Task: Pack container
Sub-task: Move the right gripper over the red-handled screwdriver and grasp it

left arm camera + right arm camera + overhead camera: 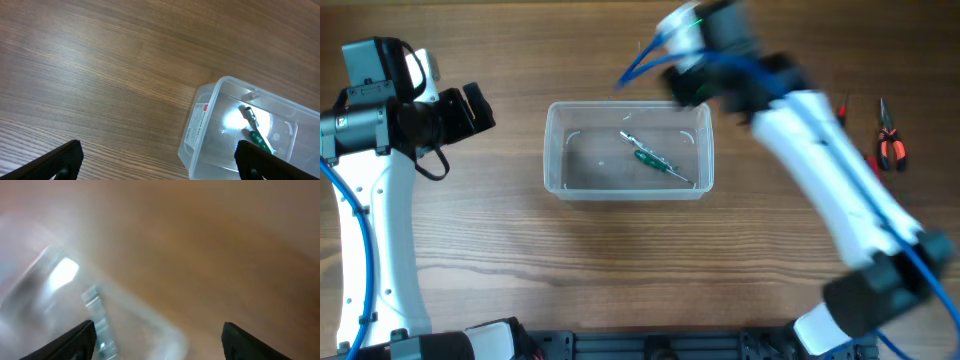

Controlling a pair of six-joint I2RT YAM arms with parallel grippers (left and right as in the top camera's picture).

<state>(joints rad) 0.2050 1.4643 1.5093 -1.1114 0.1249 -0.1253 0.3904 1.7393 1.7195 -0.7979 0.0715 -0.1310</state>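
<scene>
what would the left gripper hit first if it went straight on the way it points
Probably bare table, just beside a corner of the container; the open left gripper points down past that corner, though depth is hard to judge.

A brown wood-grain worktop [620, 270] fills the overhead view under soft, even light, with a black rail [660, 345] along its near edge.
</scene>
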